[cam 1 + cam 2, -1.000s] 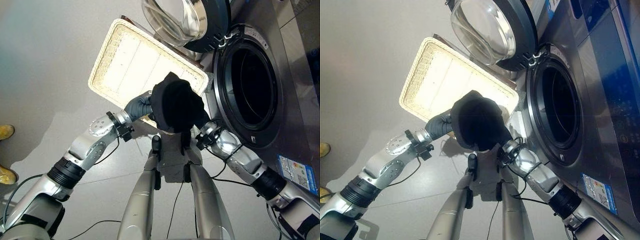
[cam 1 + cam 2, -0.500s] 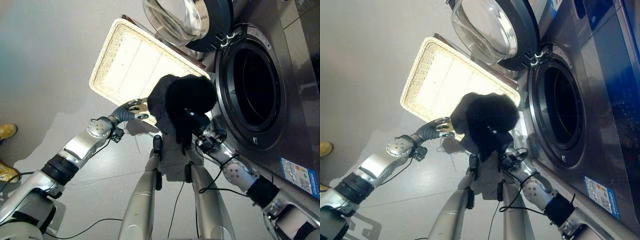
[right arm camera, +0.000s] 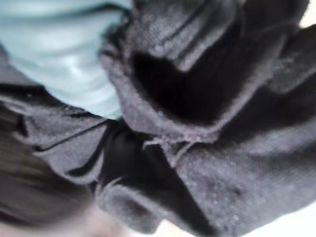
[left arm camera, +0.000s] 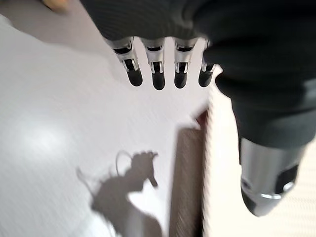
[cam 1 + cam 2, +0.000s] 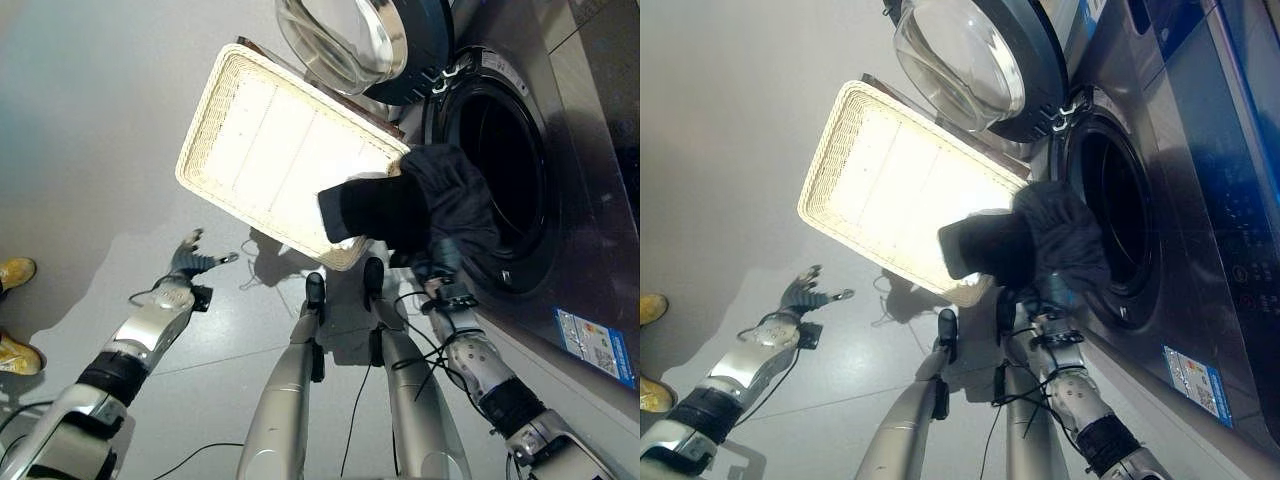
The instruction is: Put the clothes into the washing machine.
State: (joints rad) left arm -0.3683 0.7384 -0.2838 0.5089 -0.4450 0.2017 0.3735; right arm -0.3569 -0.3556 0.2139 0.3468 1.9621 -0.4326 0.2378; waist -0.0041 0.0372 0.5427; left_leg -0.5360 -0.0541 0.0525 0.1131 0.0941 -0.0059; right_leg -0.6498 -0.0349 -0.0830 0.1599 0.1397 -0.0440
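Robot hand, left (image 5: 190, 262): fingers spread and straight, holding nothing, low over the grey floor (image 5: 90, 120). A second ago it was up at the dark bundle with its partner; it has since let go and dropped back, well apart from the load.

Robot hand, right: buried under the cloth, so whether its fingers are clamped cannot be told. The right arm has swung the load from in front of the body across to the machine.

Dark garment (image 5: 420, 205): black and charcoal fabric, bunched. One end drapes over the lower rim of the drum opening (image 5: 505, 150), the other end still hangs outside, over the near corner of the basket. Judged partly delivered; the trailing end needs pushing through before the step counts as done.

Wicker basket (image 5: 250, 140): pale, rectangular, raised off the floor beside the machine, no further clothes visible inside.

Washer door (image 5: 345, 45): glass porthole, swung open above the basket, clear of the path.

Yellow shoes (image 5: 14, 268): a person's, at the far edge, well apart.

Obstruction: the drum's rim may snag the trailing cloth.
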